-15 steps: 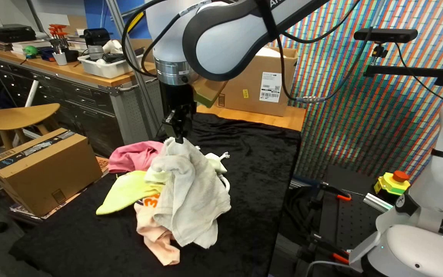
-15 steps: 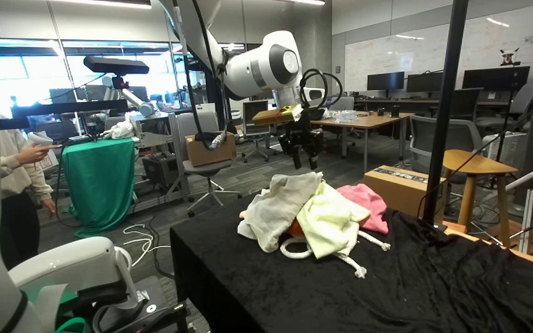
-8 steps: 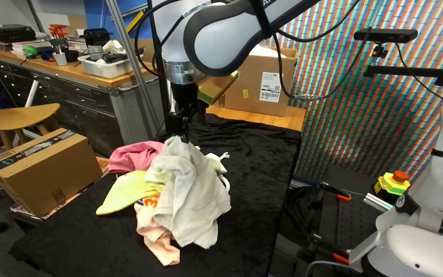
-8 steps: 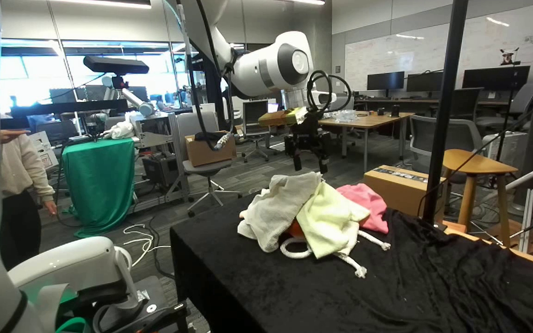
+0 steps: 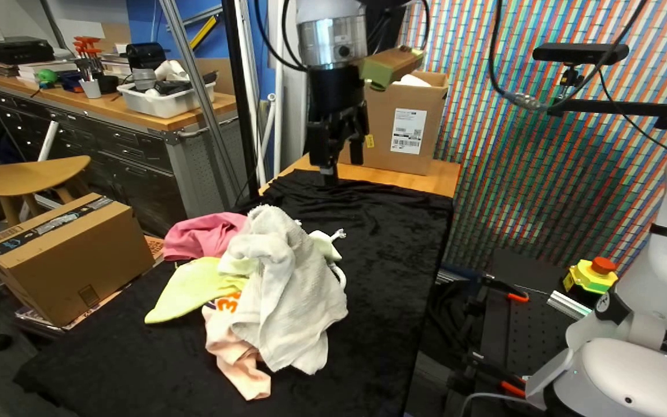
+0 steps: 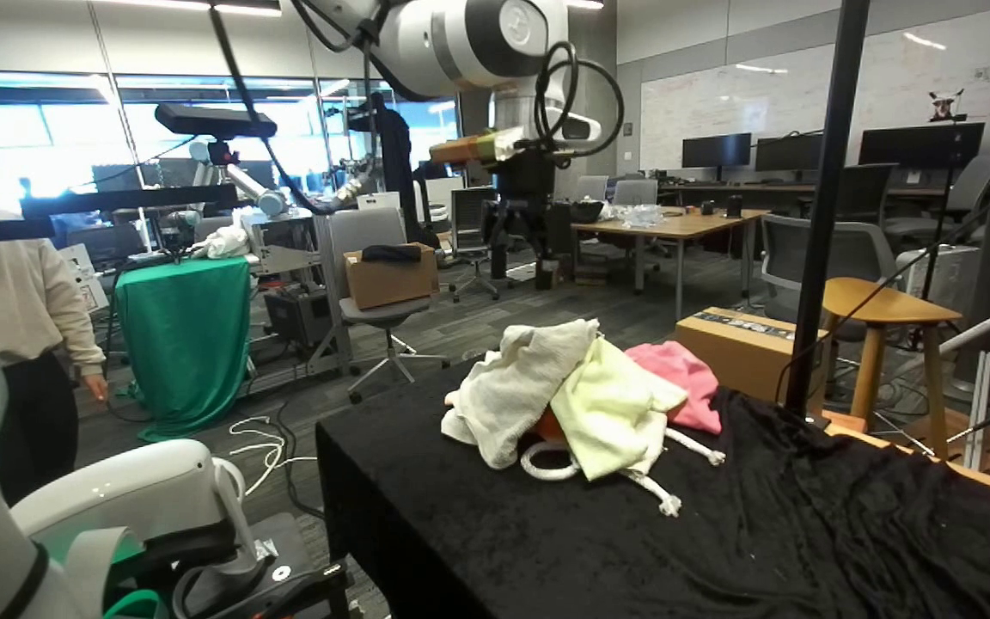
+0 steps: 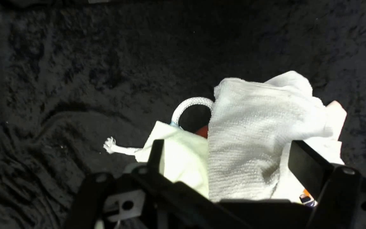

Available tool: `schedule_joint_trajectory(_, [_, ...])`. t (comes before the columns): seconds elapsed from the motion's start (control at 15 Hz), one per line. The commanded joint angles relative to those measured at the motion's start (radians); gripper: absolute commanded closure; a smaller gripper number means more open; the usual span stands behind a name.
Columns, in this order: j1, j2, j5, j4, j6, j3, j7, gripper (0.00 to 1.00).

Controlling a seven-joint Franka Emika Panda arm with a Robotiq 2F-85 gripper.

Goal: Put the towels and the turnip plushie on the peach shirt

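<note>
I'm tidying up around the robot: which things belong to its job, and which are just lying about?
Job: end effector, peach shirt, whitish towel; probably yellow cloth, pink cloth. Turnip plushie not identifiable.
Lying about: taped cardboard box, wooden stool, white bin.

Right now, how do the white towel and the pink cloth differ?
The white towel looks coarsely textured; the pink cloth looks smoother. The white towel shows more surface in both exterior views than the pink cloth. The white towel lies partly over the shirt; no shirt shows under the pink cloth. Both are crumpled, and the gripper touches neither.
</note>
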Motion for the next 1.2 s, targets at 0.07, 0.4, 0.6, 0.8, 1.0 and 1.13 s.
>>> schedule_joint_trajectory(0.07, [-0.011, -0.311, 0.047, -0.218, 0.008, 0.013, 0.005, 0.0])
schedule_joint_trajectory(0.4, [-0.021, -0.599, 0.054, -0.435, 0.105, 0.022, 0.038, 0.0])
schedule_joint_trajectory(0.6, [-0.04, -0.763, 0.034, -0.566, 0.167, 0.028, 0.065, 0.0])
schedule_joint_trajectory(0.8, [-0.069, -0.88, 0.039, -0.661, 0.198, 0.025, 0.081, 0.0])
schedule_joint_trajectory(1.0, [-0.079, -0.853, 0.045, -0.643, 0.174, 0.026, 0.058, 0.0])
schedule_joint_trajectory(1.13, [-0.087, -0.895, 0.046, -0.679, 0.189, 0.025, 0.058, 0.0])
